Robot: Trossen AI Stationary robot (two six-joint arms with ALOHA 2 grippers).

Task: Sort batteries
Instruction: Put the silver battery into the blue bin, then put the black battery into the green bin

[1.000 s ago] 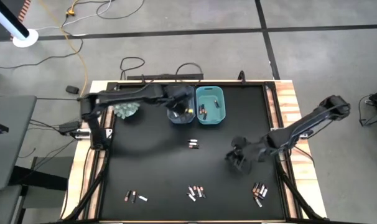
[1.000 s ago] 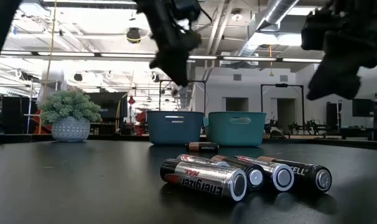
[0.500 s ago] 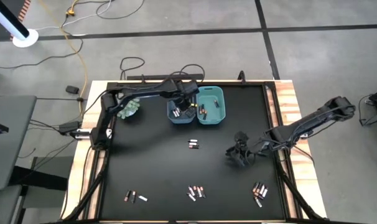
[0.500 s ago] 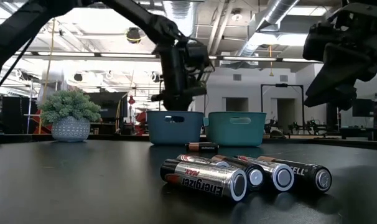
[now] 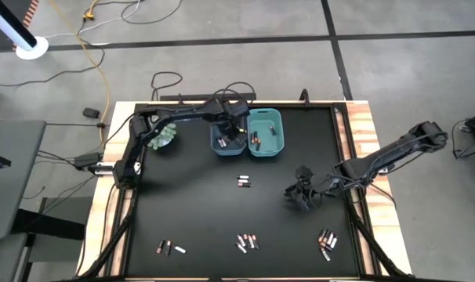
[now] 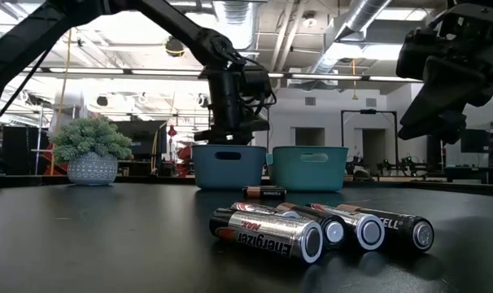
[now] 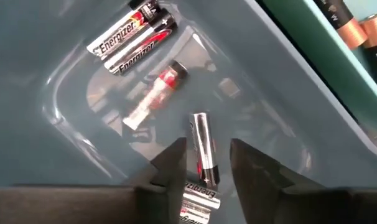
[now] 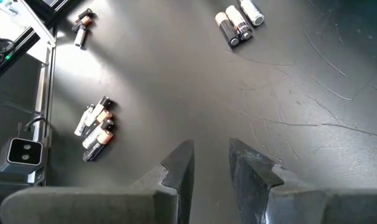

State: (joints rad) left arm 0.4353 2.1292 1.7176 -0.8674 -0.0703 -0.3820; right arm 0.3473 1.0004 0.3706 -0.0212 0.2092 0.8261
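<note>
My black table (image 5: 198, 211) stood in an open workshop with ceiling pipes. My left gripper (image 7: 204, 163) hung parted over the darker blue bin (image 5: 224, 143), a silver battery (image 7: 202, 146) between its fingers. My right gripper (image 8: 208, 163) hovered empty, parted, right of that bin. Labels read Energizer (image 7: 127, 34) and Duracell (image 7: 376, 59).

Small cylindrical batteries (image 5: 248, 241) lie flat in scattered clusters on the black table, with perhaps four more (image 7: 201, 149) in the darker blue bin.
</note>
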